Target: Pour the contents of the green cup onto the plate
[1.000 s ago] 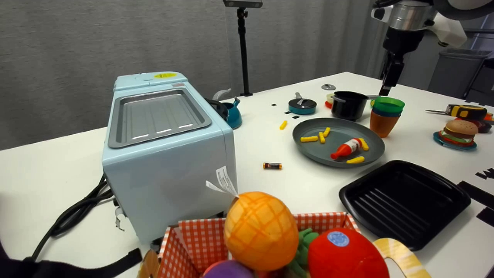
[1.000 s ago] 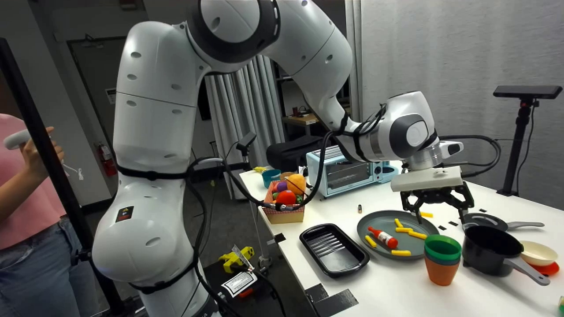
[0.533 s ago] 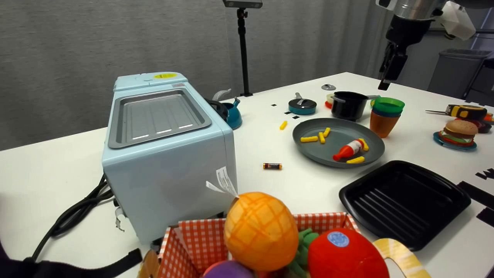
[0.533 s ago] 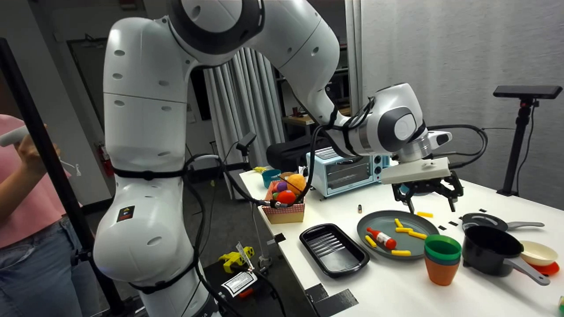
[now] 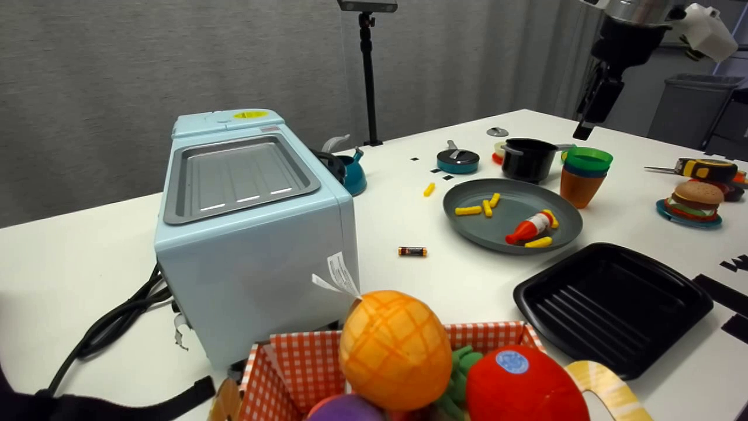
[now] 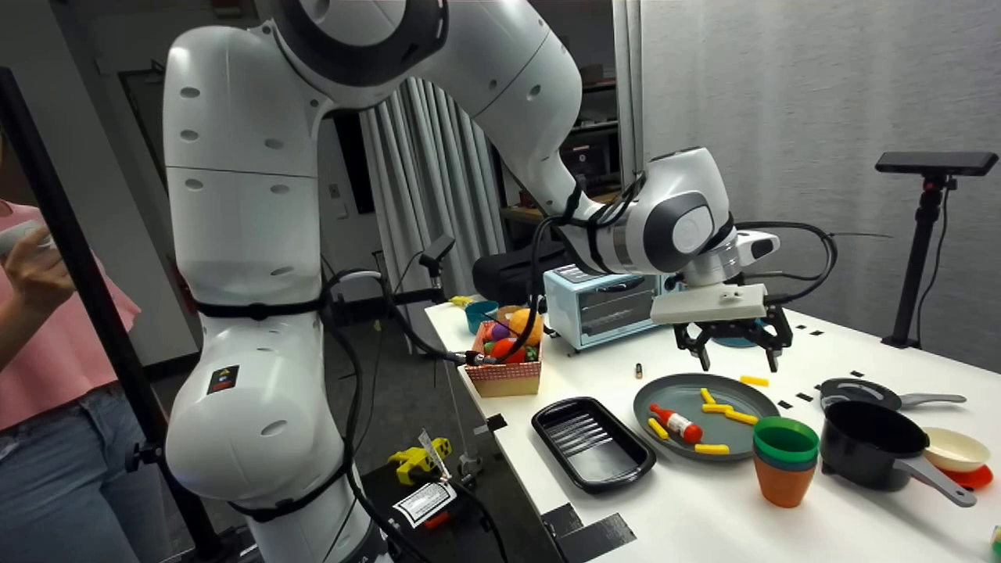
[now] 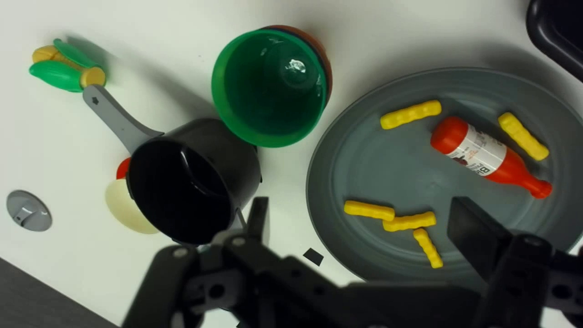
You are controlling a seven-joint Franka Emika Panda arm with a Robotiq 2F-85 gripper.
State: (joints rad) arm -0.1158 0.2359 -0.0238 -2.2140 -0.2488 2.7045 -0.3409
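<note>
The green cup (image 5: 589, 156) stands upright, nested in a stack over a bluish layer and an orange lower part, also in an exterior view (image 6: 786, 438). The wrist view shows its inside (image 7: 268, 86) with no pieces in it. The dark grey plate (image 5: 509, 203) lies beside it, also in the wrist view (image 7: 364, 155). Several yellow pieces (image 6: 741, 417) lie on the plate, also in the wrist view (image 7: 411, 115). My gripper (image 6: 739, 364) is open and empty, above the plate's far side and apart from everything. In the wrist view its fingers (image 7: 362, 209) are wide apart.
A red bottle (image 7: 492, 157) lies on the plate. A black pot (image 6: 872, 446) stands close to the cup. A black ridged tray (image 5: 613, 310) lies near the plate. One yellow piece (image 5: 429, 189) lies on the table. A toaster oven (image 5: 257, 234) and a toy basket (image 6: 504, 375) stand farther off.
My open gripper has moved away from the pot side, leftward and slightly up in an exterior view. The red bottle on the plate has rolled slightly. The cup and yellow pieces have not moved.
</note>
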